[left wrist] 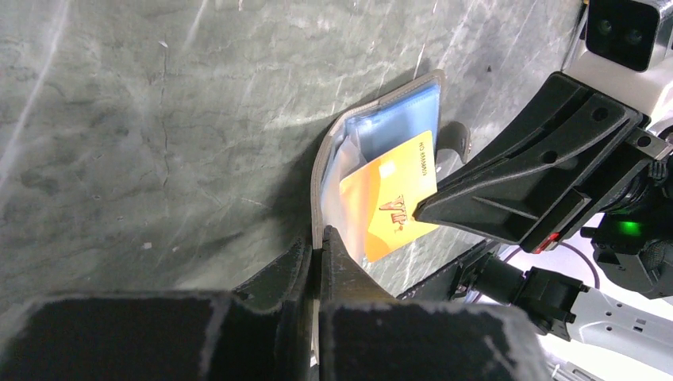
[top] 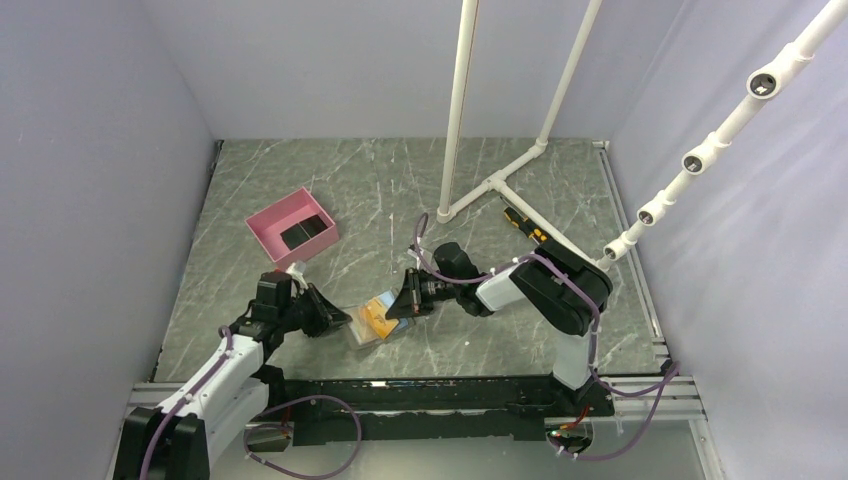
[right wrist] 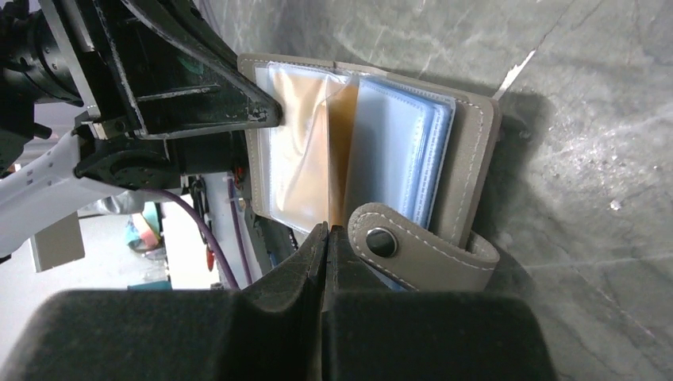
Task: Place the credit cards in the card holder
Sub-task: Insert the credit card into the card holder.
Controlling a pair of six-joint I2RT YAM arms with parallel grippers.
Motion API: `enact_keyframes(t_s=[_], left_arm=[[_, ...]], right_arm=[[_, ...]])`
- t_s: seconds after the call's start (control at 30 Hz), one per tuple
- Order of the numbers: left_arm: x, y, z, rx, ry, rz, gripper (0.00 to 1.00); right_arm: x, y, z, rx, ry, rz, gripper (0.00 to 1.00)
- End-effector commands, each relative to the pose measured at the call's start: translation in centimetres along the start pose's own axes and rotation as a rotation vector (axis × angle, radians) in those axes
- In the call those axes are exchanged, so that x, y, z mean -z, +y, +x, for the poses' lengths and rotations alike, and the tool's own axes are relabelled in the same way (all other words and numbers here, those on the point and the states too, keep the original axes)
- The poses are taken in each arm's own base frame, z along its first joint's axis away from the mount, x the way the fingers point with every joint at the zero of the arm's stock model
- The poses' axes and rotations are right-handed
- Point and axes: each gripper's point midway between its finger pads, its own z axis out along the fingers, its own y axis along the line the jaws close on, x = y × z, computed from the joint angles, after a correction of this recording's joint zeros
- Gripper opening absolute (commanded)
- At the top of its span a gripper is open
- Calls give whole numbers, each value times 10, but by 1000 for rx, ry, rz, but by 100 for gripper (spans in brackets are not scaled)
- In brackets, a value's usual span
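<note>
Left end effector [left wrist: 319, 242] pinches card holder [left wrist: 319, 178]; right end effector [right wrist: 325, 232] pinches orange card [left wrist: 389, 198].

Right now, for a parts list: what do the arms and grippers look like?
The left arm and right arm have white links and black joints, with purple cables along them. The left gripper and right gripper are black and wedge-shaped. A green light glows on the right wrist.

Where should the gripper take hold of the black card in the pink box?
By an edge, coming straight down from above. The black card lies inside the pink box, whose walls block a sideways approach, and its thin shape leaves only an edge to pinch. Tipping it against a wall first would probably help.
</note>
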Motion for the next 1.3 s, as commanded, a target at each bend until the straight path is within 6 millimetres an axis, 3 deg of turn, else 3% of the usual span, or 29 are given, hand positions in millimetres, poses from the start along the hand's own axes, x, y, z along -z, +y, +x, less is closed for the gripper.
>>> enact_keyframes(t_s=[0.0, 0.67, 0.97, 1.2, 1.27], left_arm=[[-1, -6, 1, -8, -1, 46, 0], [-2, -3, 2, 36, -42, 82, 0], [-2, -4, 1, 32, -69, 101, 0], [-2, -2, 0, 20, -94, 115, 0], [-2, 0, 0, 17, -95, 109, 0]], right_arm=[[-4, 7, -22, 64, -114, -31, 0], [-13, 5, -24, -12, -180, -84, 0], [-19, 14, -13, -62, -175, -130, 1], [-15, -2, -9, -42, -181, -43, 8], [-14, -12, -8, -7, -168, 31, 14]])
